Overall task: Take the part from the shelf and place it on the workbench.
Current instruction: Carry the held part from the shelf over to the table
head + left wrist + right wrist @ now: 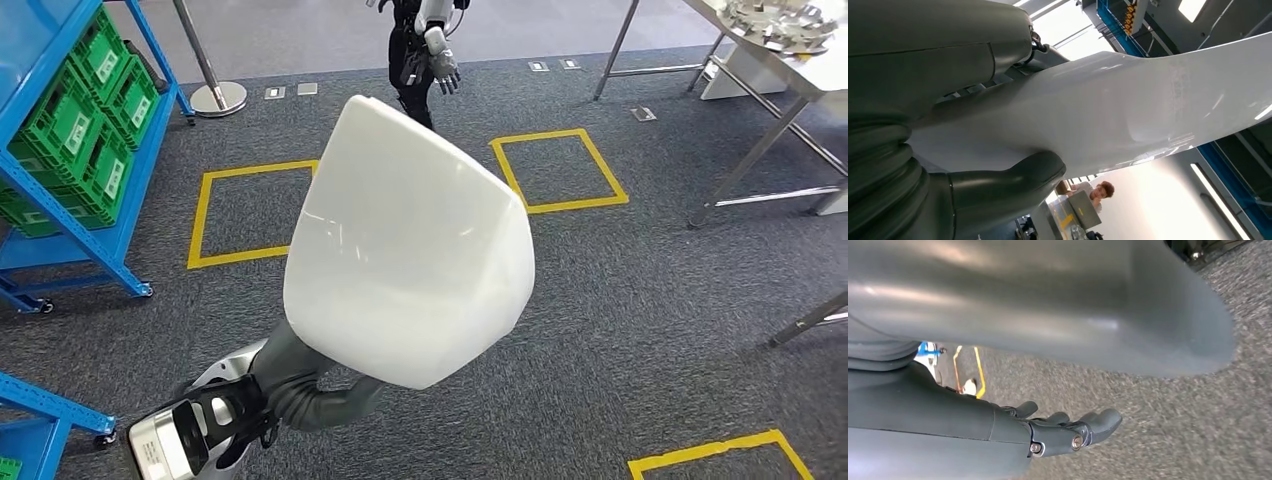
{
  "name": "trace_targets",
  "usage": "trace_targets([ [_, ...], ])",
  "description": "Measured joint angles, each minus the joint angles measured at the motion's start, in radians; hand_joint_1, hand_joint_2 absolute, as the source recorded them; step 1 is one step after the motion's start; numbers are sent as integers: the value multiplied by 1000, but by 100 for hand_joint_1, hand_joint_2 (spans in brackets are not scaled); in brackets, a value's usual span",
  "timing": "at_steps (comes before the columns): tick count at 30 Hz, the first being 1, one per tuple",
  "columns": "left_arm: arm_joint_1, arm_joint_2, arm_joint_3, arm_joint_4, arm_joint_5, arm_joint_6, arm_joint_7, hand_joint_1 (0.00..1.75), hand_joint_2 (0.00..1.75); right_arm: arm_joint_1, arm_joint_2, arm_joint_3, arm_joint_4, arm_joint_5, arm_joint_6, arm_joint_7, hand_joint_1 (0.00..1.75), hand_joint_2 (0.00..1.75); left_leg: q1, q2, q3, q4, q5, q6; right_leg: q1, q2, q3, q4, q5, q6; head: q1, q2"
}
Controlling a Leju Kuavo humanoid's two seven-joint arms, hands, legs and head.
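A large white curved shell part takes up the middle of the head view, carried above the grey carpet. My left hand grips it from underneath, with the fingers mostly hidden by the part. In the left wrist view the thick grey thumb presses against the white part. My right hand hangs over the carpet with its fingers loosely stretched out and nothing in them. The blue shelf with green crates stands at the left. The metal workbench is at the far right.
Another robot stands ahead at the far side. Yellow taped squares mark the carpet. A stanchion base sits near the shelf, and a second blue shelf is at the near left. A person sits in the background.
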Motion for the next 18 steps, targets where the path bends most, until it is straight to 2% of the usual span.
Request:
trace_targets([
  [2, 1, 0, 0, -1, -5, 0, -1, 175, 175, -4, 1, 0, 0, 0, 3, -1, 0, 0, -3, 26, -1, -2, 1, 9, 4, -56, -53, 111, -59, 3, 7, 0],
  [3, 2, 0, 0, -1, -8, 0, -1, 175, 175, -6, 2, 0, 0, -1, 6, -2, 0, 0, -6, 39, -1, -2, 0, 12, 5, -73, -88, 182, -90, 4, 9, 0],
  [4, 4, 1, 0, 0, -10, 0, -1, 175, 175, -6, 3, 0, 0, -2, 8, -3, 0, 0, -9, 53, -2, -2, -1, 14, 4, -79, -113, 237, -109, 4, 9, 0],
  [5, 5, 3, -1, 2, -12, -1, -1, 175, 175, -5, 5, 0, 0, -5, 10, -4, 0, 0, -11, 66, -2, -2, -2, 15, 4, -82, -122, 259, -110, 3, 10, 0],
  [6, 5, 4, -1, 3, -13, -3, -2, 175, 175, -3, 6, 0, 0, -8, 11, -4, 0, 0, -13, 78, -2, -2, -3, 15, 5, -85, -111, 240, -93, 1, 10, 0],
  [7, 5, 4, -1, 4, -12, -6, -3, 175, 175, -2, 6, 0, 0, -11, 11, -4, 0, 0, -14, 89, -1, -2, -4, 15, 6, -92, -77, 182, -63, -3, 10, 0],
  [9, 1, 4, -1, 5, -11, -13, -4, 175, 175, -3, 7, -1, 0, -13, 10, -4, 0, 0, -18, 109, 2, -1, -7, 12, 13, -133, 1, 38, -15, -14, 10, 0],
  [10, -1, 4, -1, 5, -9, -17, -4, 175, 175, -5, 7, -1, 0, -14, 9, -3, 0, 0, -20, 117, 4, -1, -9, 7, 18, -150, 25, -7, -4, -20, 10, 0],
  [11, -4, 4, -1, 6, -6, -20, -3, 175, 175, -6, 7, -1, 0, -14, 9, -3, 0, 0, -21, 125, 6, -2, -11, 2, 23, -159, 33, -26, -3, -25, 10, 0],
  [13, -8, 2, -2, 8, 1, -25, -3, 175, 175, -5, 7, -3, 0, -14, 8, -1, 0, 0, -20, 141, 10, -5, -14, -9, 25, -140, 32, -31, 0, -35, 9, 0],
  [14, -10, 2, -2, 9, 4, -27, -2, 175, 175, -3, 8, -5, 0, -15, 8, -1, 0, 0, -18, 136, 11, -2, -17, -15, 23, -130, 34, -36, 4, -39, 9, 0],
  [15, -11, 2, -2, 10, 6, -29, -3, 175, 175, -2, 8, -7, 0, -16, 8, 0, 0, 0, -17, 118, 6, 14, -29, -20, 20, -120, 37, -41, 8, -45, 8, 0],
  [16, -12, 2, -3, 10, 7, -30, -3, 175, 175, -3, 8, -9, 0, -18, 8, 0, 0, 0, -15, 92, -10, 50, -51, -25, 16, -110, 40, -46, 12, -49, 6, 0],
  [17, -12, 4, -3, 12, 7, -31, -4, 175, 175, -4, 9, -11, 0, -19, 8, -1, 0, 0, -12, 63, -36, 106, -80, -30, 14, -99, 40, -47, 14, -51, 4, 0],
  [18, -10, 6, -4, 14, 8, -33, -6, 175, 175, -5, 10, -13, 0, -21, 9, -2, 0, 0, -11, 46, -69, 174, -112, -33, 13, -87, 40, -47, 14, -53, 2, 0],
])
